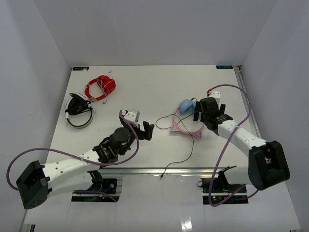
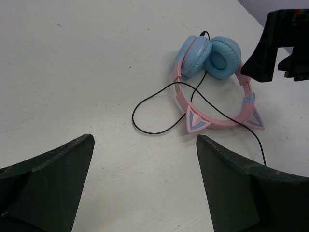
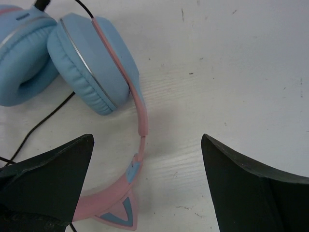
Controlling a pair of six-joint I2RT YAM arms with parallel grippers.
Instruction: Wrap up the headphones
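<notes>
**Both claws wide and empty, headphones not yet gripped**

Nearest: the thin cable (image 1: 186,145) trails from the headphones toward the near bench (image 1: 159,82) edge, its tail lying loose behind and to one side of both claws. The left claw (image 1: 147,130) is spread wide and holds nothing. The headphones (image 2: 210,58) lie flat on the bench just ahead of it, a cable loop between. The right claw (image 3: 147,137) is also wide and empty, hovering over the headphones with the pink headband running between its fingers and the blue earcups just past them.

Risks, as I judge them:
- The cable crosses the headband, so closing there could pinch it.
- The long tail may snag on an arm or slip off the edge.
- The claws are near each other and could bump.

Well off to the left claw's far left are the black-and-white headphones (image 1: 79,110), with the red headphones beyond. Neither is in the way.
</notes>
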